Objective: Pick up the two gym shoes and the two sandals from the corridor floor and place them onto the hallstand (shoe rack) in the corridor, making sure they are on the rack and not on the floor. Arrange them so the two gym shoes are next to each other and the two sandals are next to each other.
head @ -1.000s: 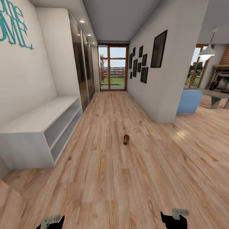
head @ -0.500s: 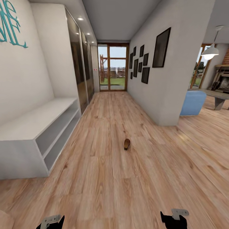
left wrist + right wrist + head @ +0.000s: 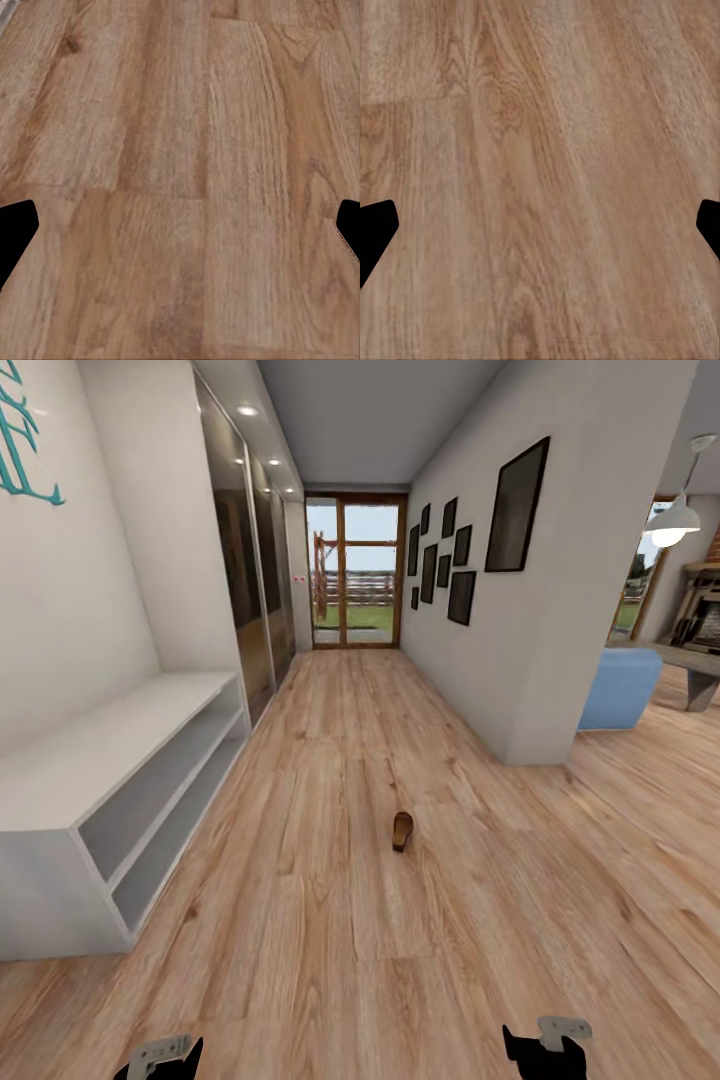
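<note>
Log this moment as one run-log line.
phase: approach | sandal on corridor floor | hallstand bare | left gripper open | right gripper open

The flat brown leather sandal [image 3: 402, 830] on the wood-plank floor is too small to make out its straps. The wide pale-grey shoe rack [image 3: 90, 780] is cut off at the left edge. Both black grippers, left [image 3: 160, 1057] and right [image 3: 546, 1048], are cropped at the near edge, perhaps open.

Light brown wood-plank corridor floor [image 3: 540, 150] with clear grain lies under the right gripper [image 3: 540, 229]; its 2 black fingertips [image 3: 375, 232] sit at 9 and 3 o'clock, spread wide apart; nothing between them.
</note>
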### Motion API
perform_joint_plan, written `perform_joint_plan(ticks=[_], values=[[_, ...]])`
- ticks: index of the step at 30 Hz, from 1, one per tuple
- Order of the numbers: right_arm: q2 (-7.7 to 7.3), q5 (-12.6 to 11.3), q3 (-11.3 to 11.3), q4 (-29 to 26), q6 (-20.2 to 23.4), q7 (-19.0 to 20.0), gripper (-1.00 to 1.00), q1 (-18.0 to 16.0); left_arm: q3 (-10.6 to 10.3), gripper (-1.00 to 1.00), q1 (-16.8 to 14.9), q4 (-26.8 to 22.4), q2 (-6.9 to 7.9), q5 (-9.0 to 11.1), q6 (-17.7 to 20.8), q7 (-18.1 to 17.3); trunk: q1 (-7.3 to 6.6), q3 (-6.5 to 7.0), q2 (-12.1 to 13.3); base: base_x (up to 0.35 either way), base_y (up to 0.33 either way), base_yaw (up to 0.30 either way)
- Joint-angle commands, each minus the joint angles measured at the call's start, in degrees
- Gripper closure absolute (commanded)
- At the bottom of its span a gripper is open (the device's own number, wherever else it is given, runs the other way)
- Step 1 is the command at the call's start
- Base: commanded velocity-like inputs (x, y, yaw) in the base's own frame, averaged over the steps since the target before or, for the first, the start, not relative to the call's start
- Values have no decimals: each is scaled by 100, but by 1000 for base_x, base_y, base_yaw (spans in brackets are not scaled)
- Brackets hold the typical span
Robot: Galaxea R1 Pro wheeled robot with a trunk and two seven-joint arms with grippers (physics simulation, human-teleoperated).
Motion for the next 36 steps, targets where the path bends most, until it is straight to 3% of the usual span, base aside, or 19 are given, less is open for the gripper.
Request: perform_joint_plan(ticks=[1, 15, 36], values=[[2, 48, -48, 6, -21, 16, -100, -3, 24, -100, -4, 6, -1, 53, -3, -60, 2, -6, -2, 338, 0, 0], [5, 41, -56, 3, -20, 8, -100, -3, 24, -100, -4, 7, -1, 46, -3, -60, 2, -6, -2, 338, 0, -28], [5, 40, -56, 6, -20, 7, -100, -5, 24, -100, 4, 5, -1, 46, -8, -60, 2, -6, -2, 338, 0, -240]])
